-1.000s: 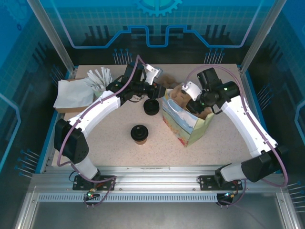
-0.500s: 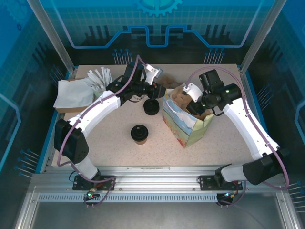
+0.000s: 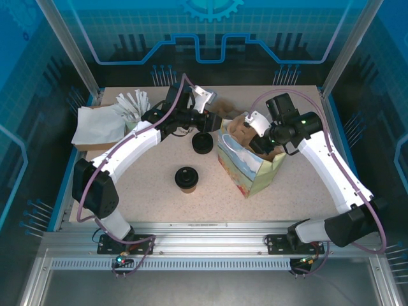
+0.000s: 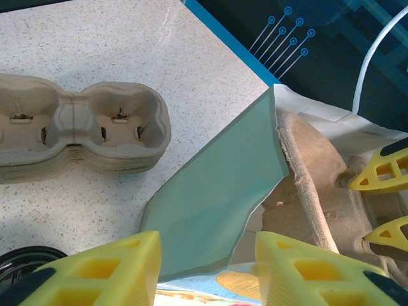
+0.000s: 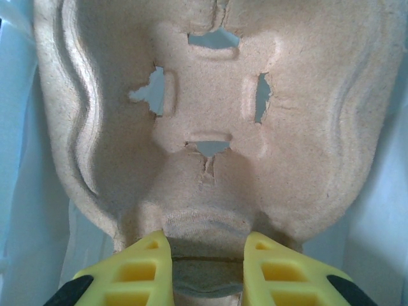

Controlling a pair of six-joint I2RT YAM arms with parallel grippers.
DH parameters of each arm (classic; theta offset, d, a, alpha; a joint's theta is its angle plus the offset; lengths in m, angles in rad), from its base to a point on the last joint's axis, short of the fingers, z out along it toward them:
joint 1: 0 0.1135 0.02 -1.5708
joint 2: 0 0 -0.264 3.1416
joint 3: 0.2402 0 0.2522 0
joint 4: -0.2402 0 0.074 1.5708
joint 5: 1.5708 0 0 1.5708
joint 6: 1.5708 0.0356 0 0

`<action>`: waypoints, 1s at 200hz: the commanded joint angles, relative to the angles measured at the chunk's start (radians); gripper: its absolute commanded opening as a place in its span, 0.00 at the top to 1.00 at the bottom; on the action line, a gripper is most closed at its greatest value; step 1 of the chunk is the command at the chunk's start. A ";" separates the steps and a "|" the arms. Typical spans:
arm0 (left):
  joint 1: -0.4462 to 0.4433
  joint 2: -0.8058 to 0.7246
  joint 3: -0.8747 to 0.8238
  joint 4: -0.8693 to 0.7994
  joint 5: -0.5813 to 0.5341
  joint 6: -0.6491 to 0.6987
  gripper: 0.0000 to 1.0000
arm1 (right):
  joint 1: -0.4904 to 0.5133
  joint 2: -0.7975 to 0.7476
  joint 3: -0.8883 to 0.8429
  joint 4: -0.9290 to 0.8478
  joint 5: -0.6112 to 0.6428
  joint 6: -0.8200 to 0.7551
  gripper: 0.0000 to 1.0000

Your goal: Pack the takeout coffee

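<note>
Top external view has the takeout coffee (image 3: pixel 186 178) standing upright on the bare desk (image 3: pixel 140 197), lid up and its long axis vertical. It is left of the paper bag (image 3: pixel 245 171) and well apart from both arms' tips, on the side toward the bases. From the left end effector (image 3: pixel 213 121), which sits at the bag's far-left rim, the cup lies back toward the near edge and slightly left. Between them is another black-lidded item (image 3: pixel 202 143); I cannot tell whether that is a full cup or only a lid. The left arm looks the nearer and freer one for a pick, since the bag stands between the cup and the right end effector (image 3: pixel 256 131). In the left wrist view the left end effector (image 4: pixel 207 245) is moderately wide, straddling the bag's teal flap (image 4: pixel 217 191) without pinching it, and a stack of pulp carriers (image 4: pixel 76 127) lies beyond. In the right wrist view the right end effector (image 5: pixel 207 248) is narrow, clamped on the edge of a pulp cup carrier (image 5: pixel 210 108) inside the bag.
</note>
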 commanded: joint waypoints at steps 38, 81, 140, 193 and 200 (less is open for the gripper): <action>0.015 0.004 0.035 0.012 0.073 0.004 0.48 | -0.007 0.015 0.023 -0.062 -0.021 0.001 0.77; 0.015 0.039 0.077 -0.043 0.123 0.040 0.47 | -0.007 0.016 0.027 -0.061 -0.018 0.002 0.77; 0.016 0.076 0.129 -0.150 0.170 0.115 0.51 | -0.007 0.020 0.036 -0.065 -0.015 0.005 0.77; 0.017 0.109 0.155 -0.170 0.132 0.112 0.63 | -0.007 0.014 0.032 -0.067 -0.007 0.004 0.77; 0.016 0.112 0.157 -0.169 0.126 0.107 0.64 | -0.007 0.013 0.032 -0.068 -0.006 0.006 0.77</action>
